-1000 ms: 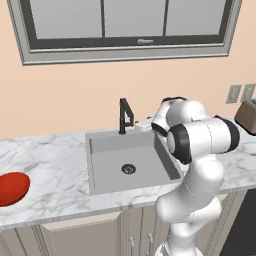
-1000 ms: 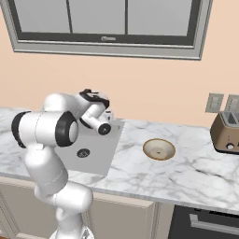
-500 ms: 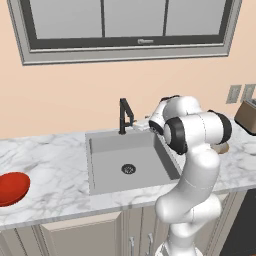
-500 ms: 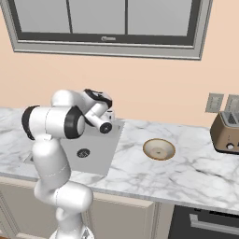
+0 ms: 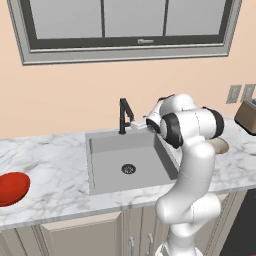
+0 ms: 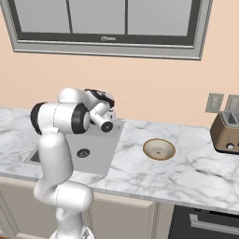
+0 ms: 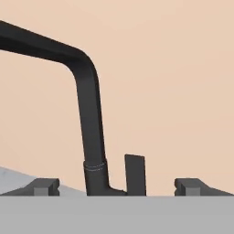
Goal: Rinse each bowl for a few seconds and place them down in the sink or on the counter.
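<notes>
While the gripper (image 5: 136, 124) hangs beside the faucet (image 5: 123, 115) over the sink (image 5: 127, 160) in the left base view, the red bowl (image 5: 12, 187) lies far left. Right base view: the tan bowl (image 6: 158, 149) sits rightward on the counter (image 6: 196, 172). Hand view: fingertips (image 7: 43, 186) spread wide, empty, the faucet's lever (image 7: 135, 174) standing upright between them, dead ahead.

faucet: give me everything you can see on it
The faucet is slim, matte black and looks like metal: an upright stem that bends into a spout reaching over the sink, with a small flat lever standing upright beside its base. It stands at the back rim of the sink, against the peach wall. No water runs from it. The open pincer faces it, fingertips either side of the base; contact cannot be told.
</notes>
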You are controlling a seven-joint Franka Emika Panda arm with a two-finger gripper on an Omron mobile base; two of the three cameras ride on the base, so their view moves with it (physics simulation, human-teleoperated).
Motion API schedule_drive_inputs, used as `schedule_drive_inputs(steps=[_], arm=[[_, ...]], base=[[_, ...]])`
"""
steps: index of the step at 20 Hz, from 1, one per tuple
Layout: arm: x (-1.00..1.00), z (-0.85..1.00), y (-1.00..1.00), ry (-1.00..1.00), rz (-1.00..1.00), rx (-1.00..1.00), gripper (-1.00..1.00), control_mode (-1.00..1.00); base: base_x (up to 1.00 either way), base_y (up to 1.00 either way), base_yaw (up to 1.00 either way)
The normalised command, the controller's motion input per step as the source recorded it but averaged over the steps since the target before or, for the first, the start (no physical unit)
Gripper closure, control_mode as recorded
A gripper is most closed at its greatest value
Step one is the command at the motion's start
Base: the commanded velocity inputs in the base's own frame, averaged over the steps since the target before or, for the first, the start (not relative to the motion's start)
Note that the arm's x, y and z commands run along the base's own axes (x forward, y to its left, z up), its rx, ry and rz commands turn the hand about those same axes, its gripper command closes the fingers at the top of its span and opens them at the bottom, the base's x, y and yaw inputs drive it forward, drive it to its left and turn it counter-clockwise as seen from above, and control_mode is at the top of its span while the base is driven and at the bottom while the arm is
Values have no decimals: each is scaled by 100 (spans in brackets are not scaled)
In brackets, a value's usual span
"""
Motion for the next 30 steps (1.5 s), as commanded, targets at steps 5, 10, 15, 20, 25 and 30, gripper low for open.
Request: schedule_drive_inputs(steps=[5,10,15,20,25,30], arm=[[29,-12,0,0,0,0,-100,-100],[30,-12,0,0,0,0,-100,-100],[30,-12,1,0,0,0,-100,-100],[30,-13,0,0,0,0,-100,-100],[31,-12,0,0,0,0,-100,-100],[30,-12,0,0,0,0,-100,-100]], base=[[0,0,0],[0,0,0],[0,0,0],[0,0,0],[0,0,0],[0,0,0]])
